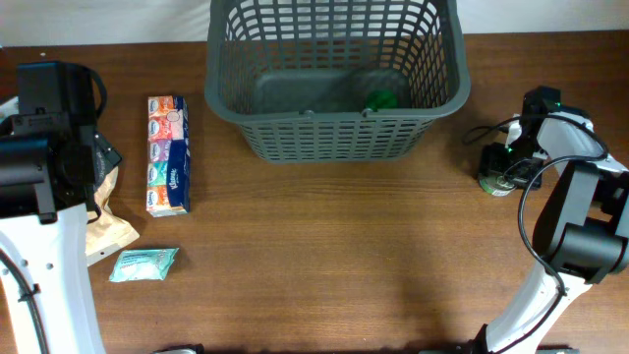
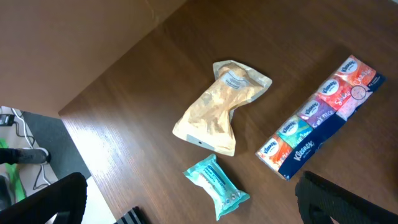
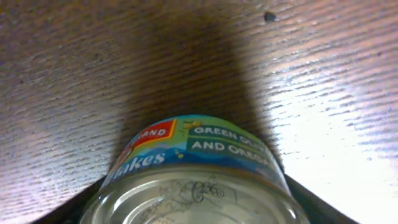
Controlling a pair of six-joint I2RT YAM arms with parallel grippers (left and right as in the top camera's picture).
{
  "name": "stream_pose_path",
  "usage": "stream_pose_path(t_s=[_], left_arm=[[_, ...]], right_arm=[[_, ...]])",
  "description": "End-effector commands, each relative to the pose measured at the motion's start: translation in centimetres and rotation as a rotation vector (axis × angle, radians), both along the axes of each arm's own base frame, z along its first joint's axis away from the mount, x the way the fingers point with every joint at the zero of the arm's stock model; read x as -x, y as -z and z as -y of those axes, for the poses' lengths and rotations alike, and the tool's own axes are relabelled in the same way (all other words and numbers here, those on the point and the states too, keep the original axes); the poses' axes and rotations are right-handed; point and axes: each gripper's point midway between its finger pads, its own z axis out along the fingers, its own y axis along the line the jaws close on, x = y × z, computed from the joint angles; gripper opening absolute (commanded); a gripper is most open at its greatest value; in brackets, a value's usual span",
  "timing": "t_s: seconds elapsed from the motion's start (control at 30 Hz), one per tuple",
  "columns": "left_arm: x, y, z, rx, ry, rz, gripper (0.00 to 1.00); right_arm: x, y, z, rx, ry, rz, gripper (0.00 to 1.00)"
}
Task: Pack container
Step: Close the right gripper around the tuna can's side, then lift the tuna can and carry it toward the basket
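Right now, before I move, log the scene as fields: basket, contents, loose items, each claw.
container: dark grey slotted plastic basket, upright
inside: one green-topped item
table left: colourful tissue multipack, tan crumpled pouch, small teal packet
table right: blue-labelled tin can
left claw: open, above pouch and packet
right claw: at the can, grip unclear

Left arm [image 1: 39, 147], right arm [image 1: 575, 226]: white link shells, black joint housings; black cable [image 1: 524, 202] loops on right.
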Motion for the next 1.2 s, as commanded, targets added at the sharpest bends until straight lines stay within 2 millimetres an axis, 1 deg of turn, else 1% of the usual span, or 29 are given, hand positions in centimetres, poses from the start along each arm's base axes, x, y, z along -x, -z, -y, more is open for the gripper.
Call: stream_pose_path(t_s=[0.0,0.07,0.13,0.23,0.37,0.4,0.53,0.63,0.7,0.73,0.87,0.93,1.03,1.17], left_arm=[[0.0,0.2,-0.1,0.006,-0.01,0.0,0.99],[0.0,0.2,-0.1,0.006,-0.01,0.0,1.0],[0.0,0.2,-0.1,0.006,-0.01,0.0,1.0],[0.0,0.2,-0.1,0.006,-0.01,0.0,1.0],[0.0,0.2,-0.1,0.006,-0.01,0.0,1.0],[0.0,0.2,-0.1,0.006,-0.01,0.0,0.99],[0.0,0.2,-0.1,0.006,-0.01,0.0,1.0],[0.0,0.2,-0.1,0.006,-0.01,0.0,1.0],[0.0,0.2,-0.1,0.006,-0.01,0.0,1.0],[0.0,0.2,-0.1,0.006,-0.01,0.0,1.0],[0.0,0.2,-0.1,0.006,-0.01,0.0,1.0],[0.0,0.2,-0.1,0.006,-0.011,0.0,1.0],[0.0,0.2,-0.1,0.006,-0.011,0.0,1.0],[0.0,0.2,-0.1,0.006,-0.01,0.0,1.0]], right_arm=[[0.6,0.9,-0.8,-0.041,0.001,-0.018,0.64],[0.6,0.9,-0.8,-0.041,0.001,-0.018,0.59],[0.6,0.9,-0.8,-0.041,0.009,-0.018,0.57],[0.6,0.9,-0.8,-0.041,0.016,-0.018,0.51],[0.6,0.9,-0.8,-0.041,0.016,-0.018,0.38],[0.6,0.9,-0.8,-0.041,0.016,-0.019,0.32],[0.7,0.9,-0.8,-0.042,0.023,-0.022,0.18],[0.7,0.9,-0.8,-0.042,0.023,-0.022,0.12],[0.7,0.9,-0.8,-0.042,0.024,-0.023,0.05],[0.7,0.9,-0.8,-0.042,0.03,-0.024,0.04],[0.4,0.5,-0.7,-0.041,0.05,-0.02,0.04],[0.0,-0.1,-0.6,-0.039,0.05,-0.012,0.04],[-0.7,-1.3,-0.3,-0.034,0.05,0.003,0.04],[-2.3,-3.9,0.2,-0.021,0.049,0.046,0.04]])
